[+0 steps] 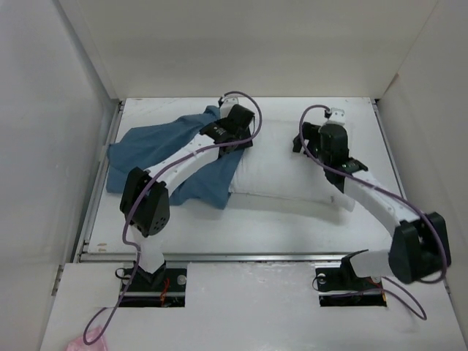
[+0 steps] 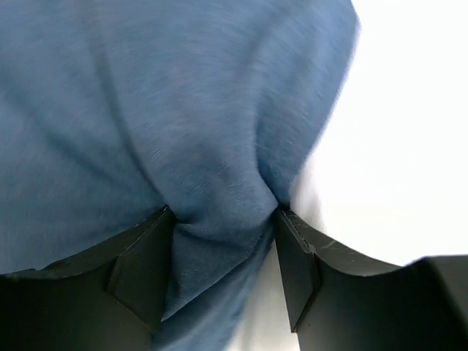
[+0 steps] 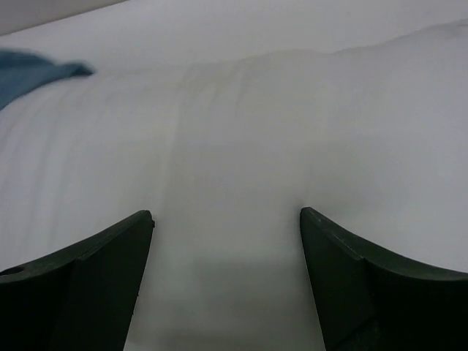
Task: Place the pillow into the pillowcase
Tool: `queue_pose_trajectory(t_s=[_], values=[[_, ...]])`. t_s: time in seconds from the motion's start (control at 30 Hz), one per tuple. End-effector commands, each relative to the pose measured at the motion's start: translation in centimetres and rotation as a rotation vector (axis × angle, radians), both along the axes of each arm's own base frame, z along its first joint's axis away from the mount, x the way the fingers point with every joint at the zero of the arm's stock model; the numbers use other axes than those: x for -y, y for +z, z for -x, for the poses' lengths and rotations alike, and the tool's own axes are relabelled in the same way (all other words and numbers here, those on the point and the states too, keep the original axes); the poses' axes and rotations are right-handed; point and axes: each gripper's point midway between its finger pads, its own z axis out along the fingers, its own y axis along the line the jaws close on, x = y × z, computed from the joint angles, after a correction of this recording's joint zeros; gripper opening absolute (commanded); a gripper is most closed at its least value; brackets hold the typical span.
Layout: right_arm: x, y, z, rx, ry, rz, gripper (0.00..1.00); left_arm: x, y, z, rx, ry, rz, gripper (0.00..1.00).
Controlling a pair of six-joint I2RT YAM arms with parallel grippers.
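Observation:
The blue pillowcase (image 1: 157, 150) lies wrinkled at the back left of the table, its right end draped over the left end of the white pillow (image 1: 285, 183), which lies across the middle. My left gripper (image 1: 235, 142) sits at that overlap. In the left wrist view it (image 2: 223, 216) is shut on a bunched fold of the pillowcase (image 2: 183, 110). My right gripper (image 1: 307, 146) hovers over the pillow's back right part. In the right wrist view it (image 3: 227, 216) is open and empty just above the pillow (image 3: 292, 110), with a corner of the pillowcase (image 3: 29, 73) at far left.
White walls enclose the table (image 1: 219, 234) at the back and on both sides. The table's front edge, a metal rail (image 1: 241, 256), runs just ahead of the arm bases. Purple cables loop off both arms.

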Motion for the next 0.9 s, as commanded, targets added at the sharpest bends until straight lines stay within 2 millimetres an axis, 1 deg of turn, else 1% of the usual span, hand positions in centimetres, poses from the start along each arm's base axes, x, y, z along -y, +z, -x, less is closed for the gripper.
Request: queue_pose_trajectory(t_s=[0.0,0.03,0.1,0.17,0.2,0.23,0.27,0.3,0.33,0.37,0.4,0.43,0.47,0.5,0.53,0.57,0.6,0.63,0.67,0.7,0.73,0.77,0.8,0.83,0.87], values=[[-5.2,-3.2,7.7,-0.165,0.186,-0.105,0.86,4.6,3.4,-3.7,0.121,-0.091,0.133,0.51],[-5.3,-2.5,8.9,-0.151,0.209,-0.115,0.86,5.8,3.8,-4.1,0.129,-0.137,0.151,0.51],[-5.9,-2.8,10.7,-0.171,0.233,-0.113,0.86,6.9,4.2,-4.4,0.148,-0.178,0.183,0.52],[-4.8,-2.5,11.4,-0.156,0.195,-0.048,0.86,7.6,4.7,-4.4,0.156,-0.205,0.214,0.56],[-4.3,-2.7,11.4,-0.154,0.187,0.002,0.87,7.8,4.9,-4.5,0.167,-0.205,0.222,0.58],[-4.2,-0.8,11.0,-0.099,0.174,0.052,0.90,7.8,4.7,-4.6,0.172,-0.214,0.212,0.61],[-4.0,-0.1,11.0,-0.077,0.173,0.103,0.91,7.8,6.2,-4.5,0.207,-0.228,0.233,0.65],[-3.8,0.7,10.9,-0.046,0.190,0.193,0.94,7.4,6.5,-4.3,0.215,-0.216,0.227,0.72],[-4.8,1.7,11.3,-0.014,0.217,0.229,0.94,6.9,7.7,-4.3,0.242,-0.210,0.221,0.87],[-5.0,3.2,11.0,0.025,0.205,0.247,0.95,5.9,9.7,-3.7,0.279,-0.191,0.230,0.93],[-6.0,4.4,10.7,0.074,0.246,0.279,1.00,4.4,9.5,-3.6,0.290,-0.141,0.195,1.00],[-7.1,5.3,10.8,0.108,0.285,0.298,1.00,3.2,10.0,-3.1,0.307,-0.111,0.181,1.00],[-9.2,7.0,11.4,0.165,0.353,0.312,1.00,2.0,10.5,-2.6,0.323,-0.080,0.166,1.00],[-10.5,7.3,11.4,0.189,0.397,0.350,1.00,0.0,10.9,-1.0,0.332,-0.038,0.171,1.00],[-11.8,8.5,11.3,0.257,0.455,0.410,1.00,-2.0,10.8,-0.3,0.339,0.030,0.147,1.00],[-14.2,8.5,12.1,0.296,0.567,0.422,1.00,-3.4,10.6,0.7,0.334,0.074,0.148,1.00],[-15.2,8.5,12.0,0.325,0.615,0.435,1.00,-5.6,12.2,2.1,0.360,0.128,0.185,1.00],[-16.8,7.4,11.8,0.351,0.682,0.490,1.00,-7.8,8.8,3.6,0.284,0.209,0.177,1.00],[-17.8,6.6,11.9,0.351,0.717,0.510,1.00,-8.8,8.0,4.9,0.263,0.241,0.189,1.00],[-19.2,5.2,11.9,0.334,0.767,0.569,1.00,-10.9,6.1,7.0,0.231,0.298,0.208,1.00],[-19.6,4.7,11.6,0.322,0.772,0.577,1.00,-11.8,5.0,8.2,0.216,0.299,0.193,1.00],[-20.2,4.1,11.5,0.326,0.798,0.623,1.00,-12.4,4.0,9.3,0.194,0.341,0.230,1.00],[-21.0,2.9,10.6,0.320,0.828,0.695,1.00,-13.9,1.6,11.4,0.158,0.367,0.225,1.00],[-20.9,3.7,10.3,0.330,0.806,0.696,1.00,-14.0,2.7,11.6,0.182,0.387,0.281,1.00],[-21.3,2.1,9.4,0.304,0.800,0.746,1.00,-15.0,-0.3,13.0,0.136,0.411,0.259,1.00]])
